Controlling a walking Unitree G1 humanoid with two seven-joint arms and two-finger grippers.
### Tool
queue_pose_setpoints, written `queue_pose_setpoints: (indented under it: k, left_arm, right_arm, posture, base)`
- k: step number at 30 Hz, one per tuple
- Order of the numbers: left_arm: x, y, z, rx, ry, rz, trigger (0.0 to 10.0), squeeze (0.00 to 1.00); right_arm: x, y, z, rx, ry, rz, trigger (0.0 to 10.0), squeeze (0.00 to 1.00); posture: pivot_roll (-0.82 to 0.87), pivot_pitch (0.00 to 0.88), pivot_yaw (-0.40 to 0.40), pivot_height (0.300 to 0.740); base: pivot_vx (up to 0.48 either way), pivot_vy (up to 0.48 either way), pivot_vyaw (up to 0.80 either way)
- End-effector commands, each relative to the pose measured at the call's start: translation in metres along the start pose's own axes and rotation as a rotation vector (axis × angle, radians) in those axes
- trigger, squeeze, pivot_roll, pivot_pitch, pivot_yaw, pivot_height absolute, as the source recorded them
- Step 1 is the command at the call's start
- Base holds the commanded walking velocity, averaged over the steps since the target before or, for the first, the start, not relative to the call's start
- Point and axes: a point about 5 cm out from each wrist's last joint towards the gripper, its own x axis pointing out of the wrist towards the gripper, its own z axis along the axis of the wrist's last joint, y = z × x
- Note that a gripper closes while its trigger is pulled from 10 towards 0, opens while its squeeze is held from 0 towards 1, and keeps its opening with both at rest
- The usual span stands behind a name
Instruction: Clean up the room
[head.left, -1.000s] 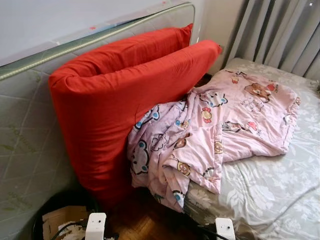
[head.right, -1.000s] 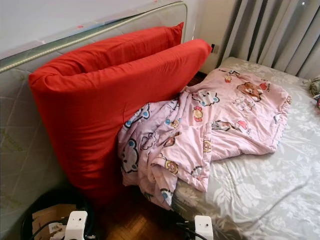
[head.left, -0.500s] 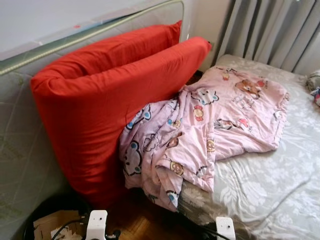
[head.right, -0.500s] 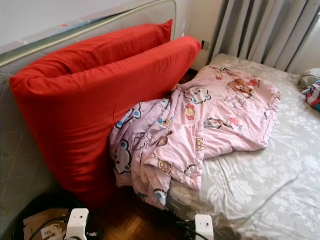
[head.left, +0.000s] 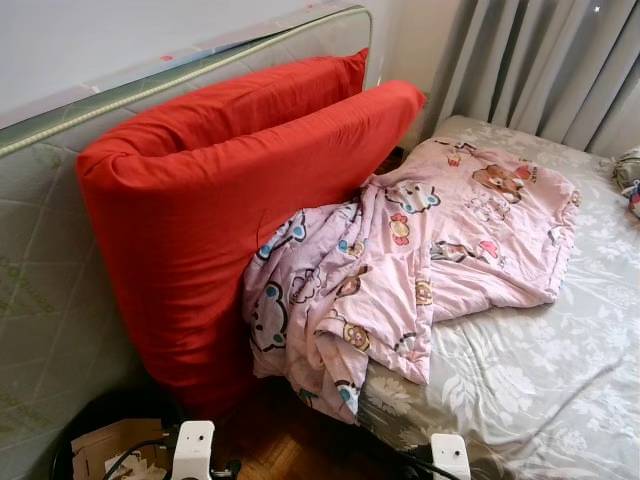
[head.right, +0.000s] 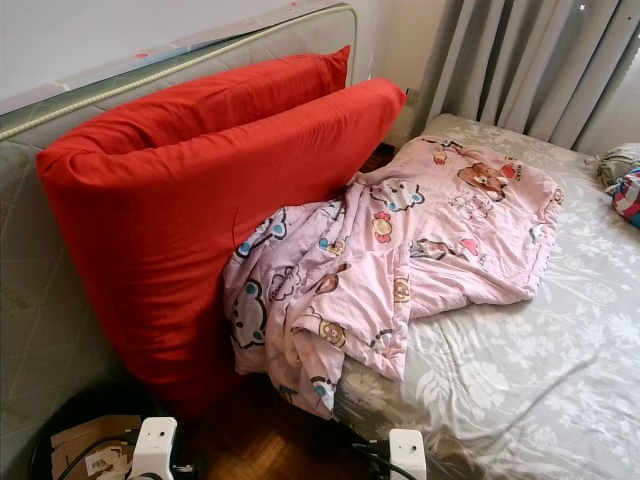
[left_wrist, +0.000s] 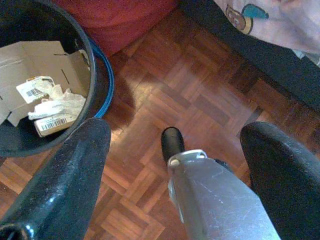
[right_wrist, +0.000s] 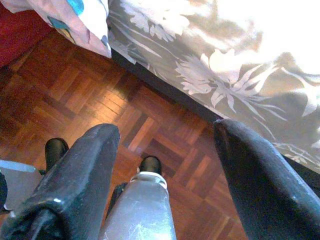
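Observation:
A crumpled pink blanket (head.left: 420, 260) printed with cartoon animals lies on the bed (head.left: 540, 380), its near corner hanging over the bed's edge toward the floor. A big red folded cushion (head.left: 230, 190) stands on edge beside the bed, and the blanket leans on it. My left gripper (left_wrist: 177, 130) hangs low over the parquet floor, open and holding nothing, next to a black bin (left_wrist: 100, 75). My right gripper (right_wrist: 165, 127) is also open and holding nothing, down by the bed's side over the floor (right_wrist: 75, 95).
A quilted mattress (head.left: 50, 300) stands upright against the wall behind the red cushion. The black bin (head.left: 100, 450) holds cardboard and paper scraps. Grey curtains (head.left: 540, 60) hang behind the bed. A colourful bundle (head.right: 625, 190) lies at the bed's far right.
Both my grippers have shifted a little and the camera has swung a little, left then back; the blanket, cushion and bed have not moved.

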Motion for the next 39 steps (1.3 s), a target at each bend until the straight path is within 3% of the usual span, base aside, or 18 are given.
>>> queue_pose_setpoints:
  k: [1,39]
  left_arm:
    - [-0.0013,0.0012,-0.0057,-0.007,0.017,0.003,10.0,0.00]
    - [-0.0014,0.0018,-0.0028,0.000,-0.018,0.003,10.0,0.00]
  right_arm:
    - [-0.0002,-0.0001,-0.0007,0.006,0.001,-0.002,10.0,0.00]
    - [-0.0004,0.0004,-0.0001,0.031,-0.015,-0.004,10.0,0.00]
  posture:
    - [0.00,0.027,-0.044,0.738]
    - [0.00,0.032,-0.042,0.738]
  base:
    - [0.251,0.000,0.00]
    - [0.220,0.000,0.00]
